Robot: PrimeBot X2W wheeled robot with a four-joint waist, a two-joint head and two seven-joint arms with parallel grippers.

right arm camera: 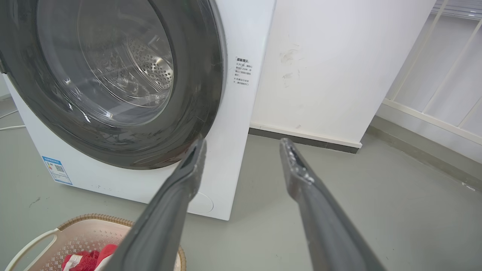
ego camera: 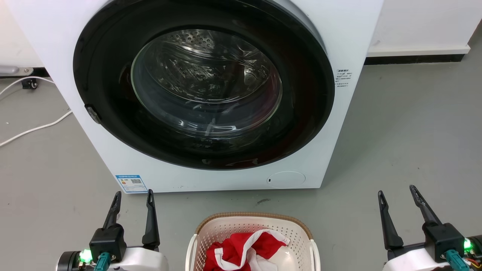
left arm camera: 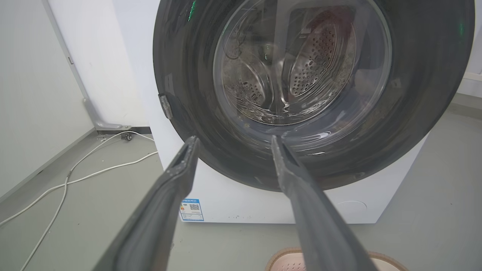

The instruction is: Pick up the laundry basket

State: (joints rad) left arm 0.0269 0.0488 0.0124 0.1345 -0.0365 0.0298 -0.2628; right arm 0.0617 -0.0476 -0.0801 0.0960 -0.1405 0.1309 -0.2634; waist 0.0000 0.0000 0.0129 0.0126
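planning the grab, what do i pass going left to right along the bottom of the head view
left gripper, open → laundry basket on the floor → right gripper, open

The laundry basket [ego camera: 253, 215] is cut off below; sticker [ego camera: 131, 183] print seems illegible.

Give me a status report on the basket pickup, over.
Both open, empty: left gripper, right gripper, flanking the laundry basket. Basket on floor, ungripped, red-and-white garment inside. Nothing blocking; washing machine stands beyond.
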